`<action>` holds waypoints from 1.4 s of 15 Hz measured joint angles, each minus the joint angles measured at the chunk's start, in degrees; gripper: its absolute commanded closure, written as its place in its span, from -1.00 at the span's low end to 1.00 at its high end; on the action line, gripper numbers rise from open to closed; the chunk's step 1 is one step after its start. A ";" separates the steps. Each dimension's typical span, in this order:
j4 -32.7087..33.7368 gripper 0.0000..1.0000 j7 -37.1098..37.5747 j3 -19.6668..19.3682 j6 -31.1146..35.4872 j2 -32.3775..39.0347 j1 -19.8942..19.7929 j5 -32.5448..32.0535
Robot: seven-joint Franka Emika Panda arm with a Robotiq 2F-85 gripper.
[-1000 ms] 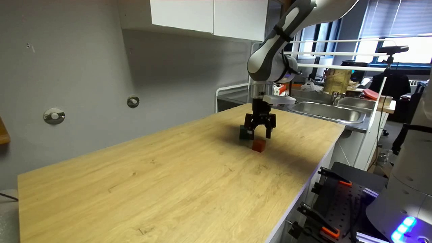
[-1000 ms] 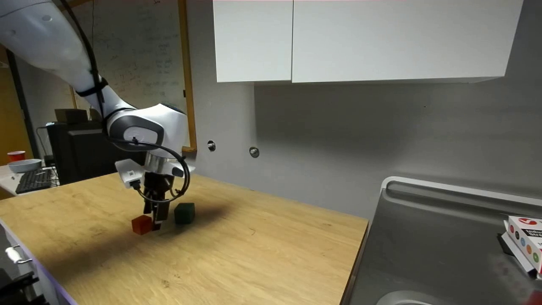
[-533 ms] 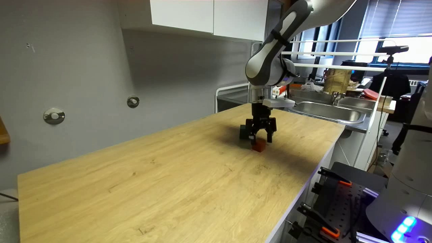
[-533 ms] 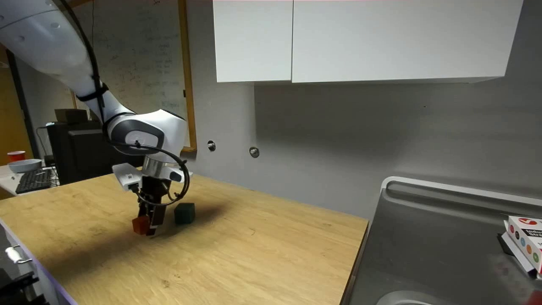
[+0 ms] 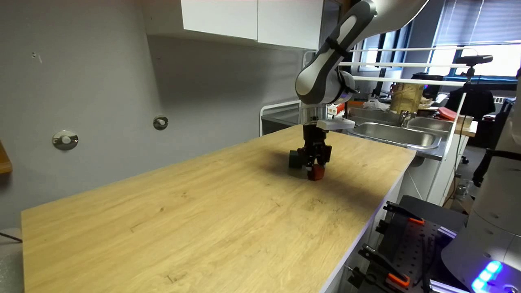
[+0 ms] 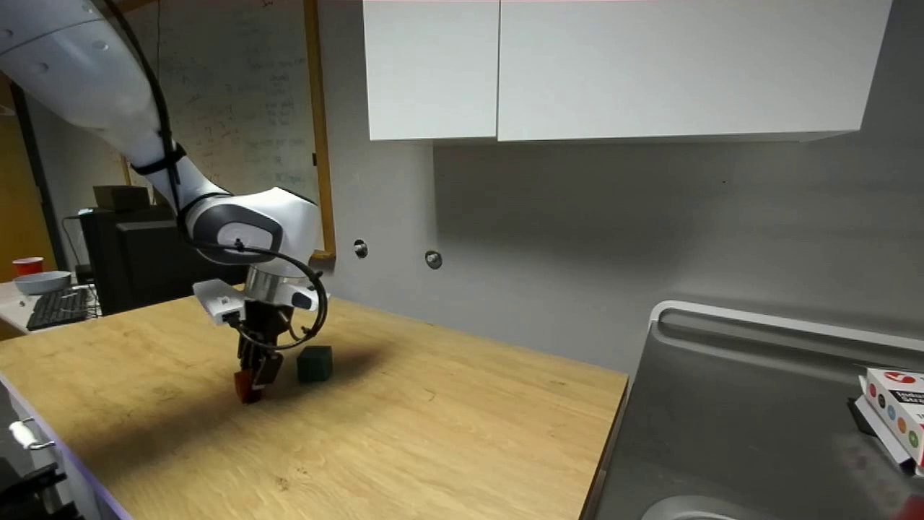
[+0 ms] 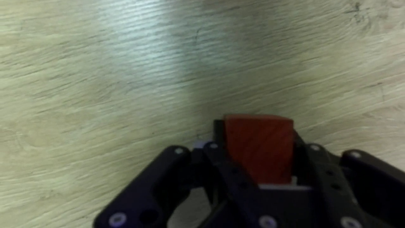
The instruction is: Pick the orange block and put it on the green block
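Observation:
Both exterior views show the orange block (image 5: 316,173) (image 6: 246,388) low at the wooden tabletop, caught between the fingers of my gripper (image 5: 317,167). In the wrist view the red-orange face of the orange block (image 7: 261,145) fills the gap, a black finger pad pressed along each side. My gripper (image 7: 258,134) is shut on it. Whether the block's underside touches the wood cannot be told. A short way off, toward the wall, the dark green block (image 6: 315,364) (image 5: 294,159) rests on the table, apart from the gripper; the wrist view does not include it.
The wooden table (image 5: 183,219) runs along a grey wall (image 5: 101,101) with white cabinets (image 5: 252,20) overhead. Past its far end lie a metal sink (image 5: 399,134) and a dark counter (image 6: 751,433) with a small box (image 6: 895,412).
My gripper has come down around the orange block, and its fingers have closed on it. The orange block has turned and shifted slightly. The green block has stayed in place.

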 measured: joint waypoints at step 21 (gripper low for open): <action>12.64 0.62 3.79 -0.13 -1.12 -0.64 -0.01 -3.61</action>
